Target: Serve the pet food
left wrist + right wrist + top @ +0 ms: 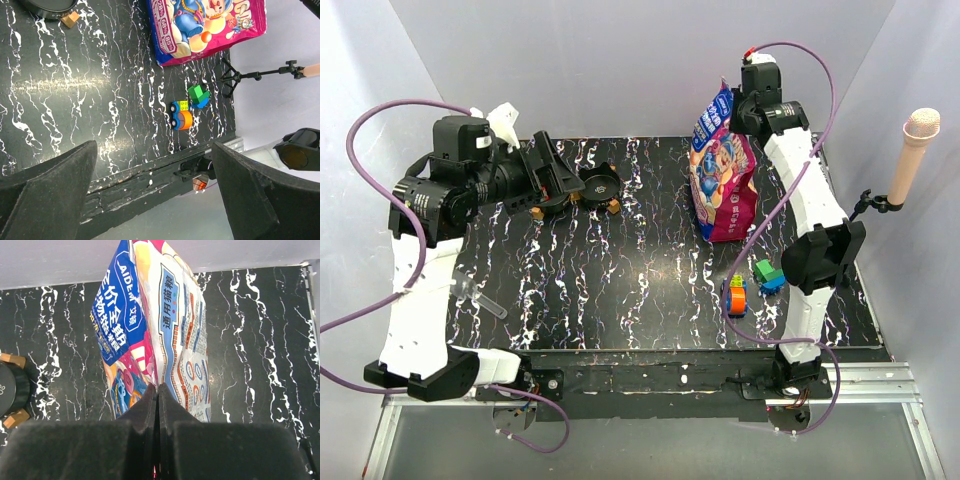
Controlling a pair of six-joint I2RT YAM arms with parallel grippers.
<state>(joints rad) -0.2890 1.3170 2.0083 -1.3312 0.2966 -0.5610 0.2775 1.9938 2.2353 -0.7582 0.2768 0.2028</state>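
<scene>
1. The pet food bag (723, 180) stands upright at far right, long axis vertical, well apart from the bowl (601, 185).
2. The right gripper (158, 387), directly above it, has its fingers pressed together, apparently pinching the bag's top edge.
3. The left gripper (154, 147) gapes wide and empty, nearer the bowl.

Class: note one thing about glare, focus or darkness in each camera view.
Top external: pale glare on the table mid-surface. Left wrist: a bright streak crosses the table; the left gripper looms dark, soft-edged. Right wrist: the pet food bag print reads sharp; the right gripper, pinching it, is near-black.
</scene>
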